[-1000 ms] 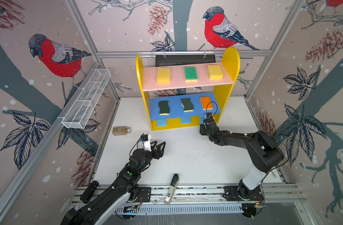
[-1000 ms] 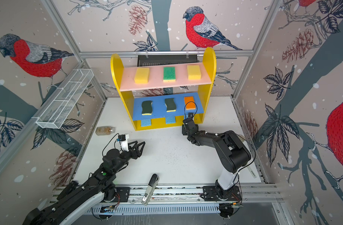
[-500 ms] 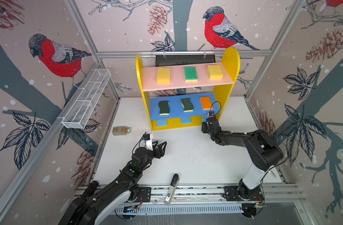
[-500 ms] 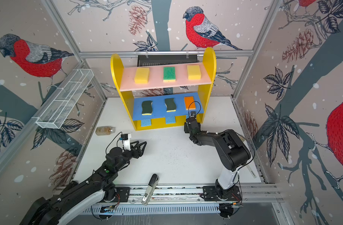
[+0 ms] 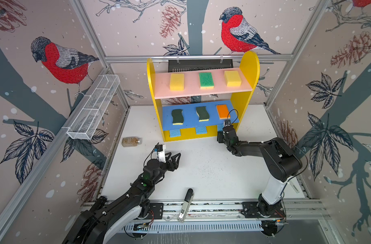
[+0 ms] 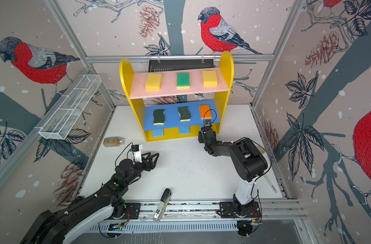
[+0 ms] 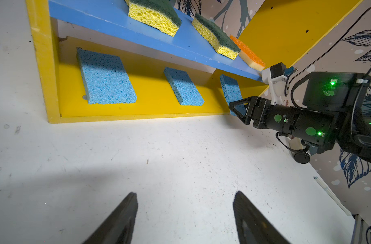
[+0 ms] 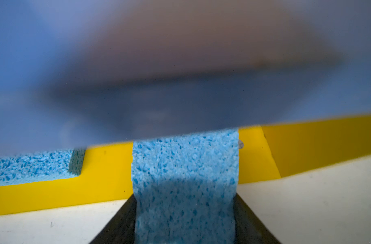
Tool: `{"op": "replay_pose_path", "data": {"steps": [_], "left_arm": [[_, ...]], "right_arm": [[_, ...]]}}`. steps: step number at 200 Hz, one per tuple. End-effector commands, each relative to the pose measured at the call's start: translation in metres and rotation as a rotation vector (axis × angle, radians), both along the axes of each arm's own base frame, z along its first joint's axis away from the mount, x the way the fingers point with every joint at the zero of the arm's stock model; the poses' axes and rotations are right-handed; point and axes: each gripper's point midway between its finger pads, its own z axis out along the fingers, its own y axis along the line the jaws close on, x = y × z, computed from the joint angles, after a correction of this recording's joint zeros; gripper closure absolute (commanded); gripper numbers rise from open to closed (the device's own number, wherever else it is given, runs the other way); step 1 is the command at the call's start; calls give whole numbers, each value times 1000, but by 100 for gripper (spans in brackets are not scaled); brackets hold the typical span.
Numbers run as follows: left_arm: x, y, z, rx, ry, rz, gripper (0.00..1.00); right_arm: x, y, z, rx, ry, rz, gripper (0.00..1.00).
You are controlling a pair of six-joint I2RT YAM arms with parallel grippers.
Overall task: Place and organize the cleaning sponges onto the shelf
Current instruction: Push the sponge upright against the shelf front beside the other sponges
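The right gripper (image 8: 185, 198) pinches a thin, porous light blue sponge (image 8: 184, 162) (far end lying on the yellow base of the shelf (image 8: 108, 169)), while the left gripper (image 7: 185, 195) gapes wide, empty.

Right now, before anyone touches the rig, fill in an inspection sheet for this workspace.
Surface: white table, scuffed, dark specks.
Job's things: shelf holds eight sponges, three on pink board, three on blue board, two blue on base; third blue sponge partly on base.
Clutter: bottle lying beside shelf; black-grey tool at front edge.
Hands: left hand open, empty, over table; right hand shut on third blue sponge.
Cables: black loop at right wrist, before blue board.
Surroundings: bird-print walls; wire basket on left wall.
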Motion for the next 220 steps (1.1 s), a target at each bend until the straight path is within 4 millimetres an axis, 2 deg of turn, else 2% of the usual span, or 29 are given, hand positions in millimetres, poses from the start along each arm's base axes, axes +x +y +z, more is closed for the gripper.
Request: {"op": "replay_pose_path", "data": {"steps": [1, 86, 220], "left_arm": [[5, -3, 18, -26, -64, -5, 28], [6, -3, 15, -27, -55, 2, 28], [7, 0, 12, -31, -39, 25, 28]], "right_arm": [[9, 3, 9, 1, -38, 7, 34], [17, 3, 1, -27, -17, -3, 33], [12, -4, -18, -88, 40, -19, 30]]}}
